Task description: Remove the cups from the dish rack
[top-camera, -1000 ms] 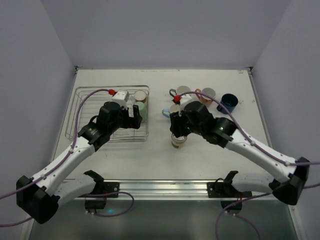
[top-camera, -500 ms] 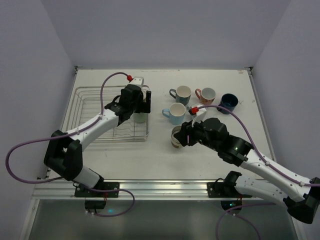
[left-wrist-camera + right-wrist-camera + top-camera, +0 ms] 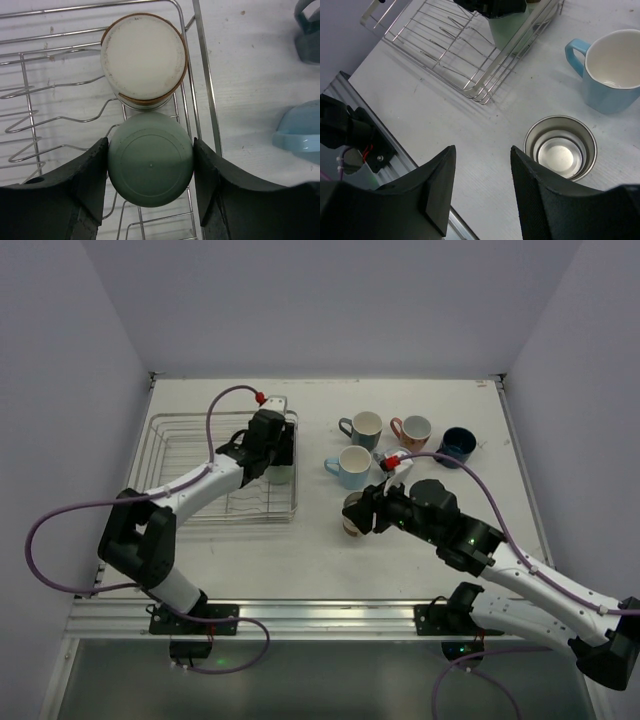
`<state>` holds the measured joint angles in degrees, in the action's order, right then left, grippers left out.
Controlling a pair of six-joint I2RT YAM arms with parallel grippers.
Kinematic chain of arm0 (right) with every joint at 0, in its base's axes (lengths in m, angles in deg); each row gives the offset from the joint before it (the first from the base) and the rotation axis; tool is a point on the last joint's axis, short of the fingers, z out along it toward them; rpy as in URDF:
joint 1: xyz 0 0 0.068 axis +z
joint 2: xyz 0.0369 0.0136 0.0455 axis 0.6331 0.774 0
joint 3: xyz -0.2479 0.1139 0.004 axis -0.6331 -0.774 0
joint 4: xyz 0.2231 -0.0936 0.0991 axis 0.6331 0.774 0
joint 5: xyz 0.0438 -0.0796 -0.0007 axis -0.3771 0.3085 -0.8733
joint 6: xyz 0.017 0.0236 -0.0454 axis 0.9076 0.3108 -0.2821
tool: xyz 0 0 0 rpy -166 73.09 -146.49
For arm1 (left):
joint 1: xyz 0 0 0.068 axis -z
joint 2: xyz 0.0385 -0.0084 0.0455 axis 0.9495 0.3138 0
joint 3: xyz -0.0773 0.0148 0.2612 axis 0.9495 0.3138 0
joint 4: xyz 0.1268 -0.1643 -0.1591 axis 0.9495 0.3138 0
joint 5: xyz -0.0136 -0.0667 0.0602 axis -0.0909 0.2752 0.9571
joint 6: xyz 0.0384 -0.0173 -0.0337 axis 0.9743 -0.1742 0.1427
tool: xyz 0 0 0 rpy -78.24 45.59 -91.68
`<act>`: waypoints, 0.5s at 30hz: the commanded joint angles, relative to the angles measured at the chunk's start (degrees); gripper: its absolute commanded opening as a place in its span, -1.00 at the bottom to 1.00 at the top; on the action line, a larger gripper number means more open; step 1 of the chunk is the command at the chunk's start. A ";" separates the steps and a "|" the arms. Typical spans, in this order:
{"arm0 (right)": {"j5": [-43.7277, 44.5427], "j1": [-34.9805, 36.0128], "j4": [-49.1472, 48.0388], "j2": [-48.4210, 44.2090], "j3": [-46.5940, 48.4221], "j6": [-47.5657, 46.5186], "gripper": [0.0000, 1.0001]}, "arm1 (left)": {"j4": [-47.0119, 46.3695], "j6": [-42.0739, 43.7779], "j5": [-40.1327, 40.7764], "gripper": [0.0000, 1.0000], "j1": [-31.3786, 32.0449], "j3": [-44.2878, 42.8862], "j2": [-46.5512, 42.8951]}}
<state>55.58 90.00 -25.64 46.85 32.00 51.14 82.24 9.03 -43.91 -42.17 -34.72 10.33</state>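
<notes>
Starting nearest the bases: got the right hand [image 3: 483, 150] hanging over the counter [image 3: 435, 115], fingers spread apart and gripping nothing. Hovers just beside a steel cup [image 3: 560, 152] that stands upright on the counter, with the wrist view looking straight down into it. Bit further back, a light blue mug [image 3: 612, 75], upright, handle pointing toward the dish rack [image 3: 170, 455]. Over on the left, can see the left hand [image 3: 150, 147] reached into the rack's right end and clamped on the pale green tumbler [image 3: 150, 160], one finger pressed against each side. Upside down, that one, standing on the wires right by the rack's right rail. Touching it on the far side, a beige tumbler [image 3: 144, 55], also bottom-up and in the rack. Furthest back, out on the counter right of the rack: grey-teal mug [image 3: 362, 427], salmon pink mug [image 3: 413, 429], navy mug [image 3: 458, 445], all upright in a loose row.
</notes>
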 commanded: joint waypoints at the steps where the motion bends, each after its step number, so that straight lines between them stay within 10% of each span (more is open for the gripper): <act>1: -0.53 0.08 -5.76 -0.44 -0.49 1.95 0.02 | -5.24 -0.20 -0.07 -0.42 -0.54 0.67 -8.82; 15: -8.35 -0.01 -34.93 3.78 -3.30 13.20 0.53 | -20.51 -21.46 -27.49 -0.60 -0.62 18.78 -44.59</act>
<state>48.96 89.98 -49.66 49.87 28.77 61.41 68.58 -3.76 -62.09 -42.43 -19.49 -31.92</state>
